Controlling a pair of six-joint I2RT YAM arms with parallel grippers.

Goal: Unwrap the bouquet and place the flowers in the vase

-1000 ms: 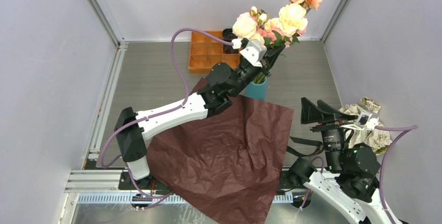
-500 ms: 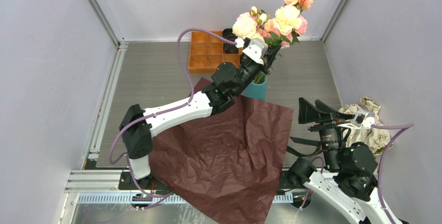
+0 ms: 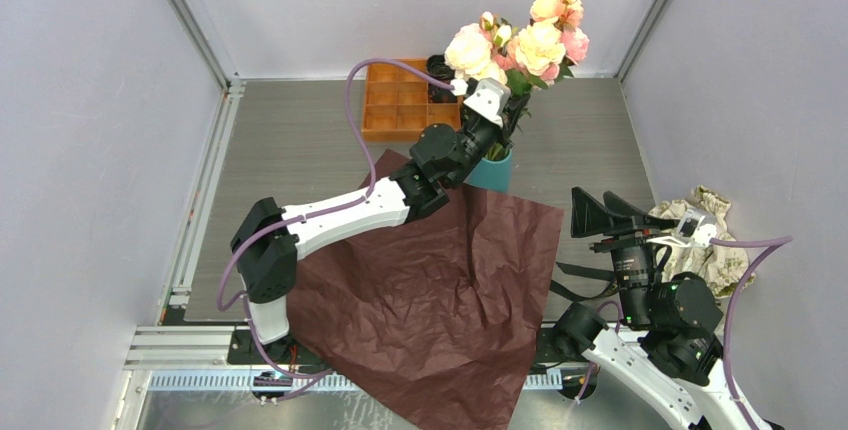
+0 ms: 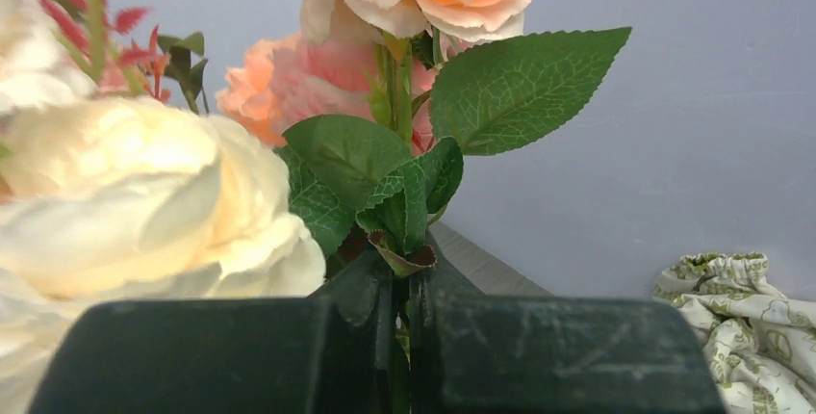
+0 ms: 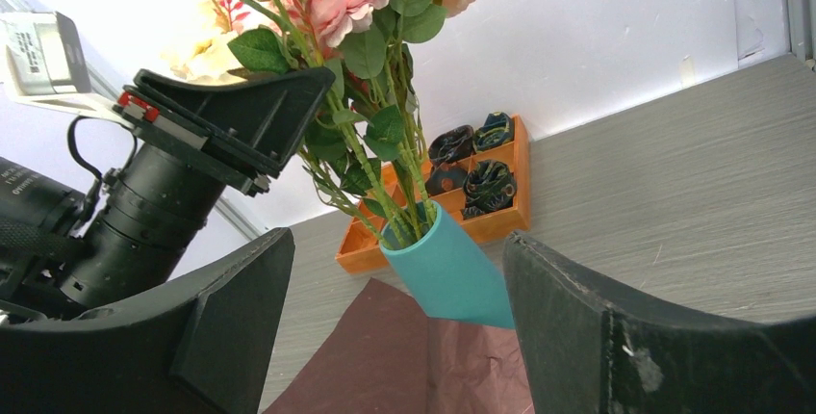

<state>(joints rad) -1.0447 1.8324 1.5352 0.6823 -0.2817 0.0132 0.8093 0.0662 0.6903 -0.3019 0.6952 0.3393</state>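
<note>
The flowers (image 3: 520,40), pink, peach and cream roses on green stems, stand with their stem ends inside the teal vase (image 3: 493,172). My left gripper (image 3: 505,115) is shut on the stems well above the vase's rim. In the left wrist view the jaws (image 4: 404,279) pinch a stem under green leaves (image 4: 385,183). The bouquet's dark red paper (image 3: 440,290) lies spread flat in front of the vase. My right gripper (image 3: 600,220) hangs open and empty at the right. Its wrist view shows the vase (image 5: 452,274) and the stems (image 5: 385,193) ahead between its fingers (image 5: 597,337).
An orange compartment tray (image 3: 385,110) sits behind the vase, with dark items in its right cells (image 5: 481,183). A crumpled floral cloth (image 3: 710,240) lies by the right wall. A black strip (image 3: 585,275) lies near the right arm's base. Grey walls close three sides.
My left gripper has lowered the flowers into the vase. The right arm has shifted slightly, still open.
</note>
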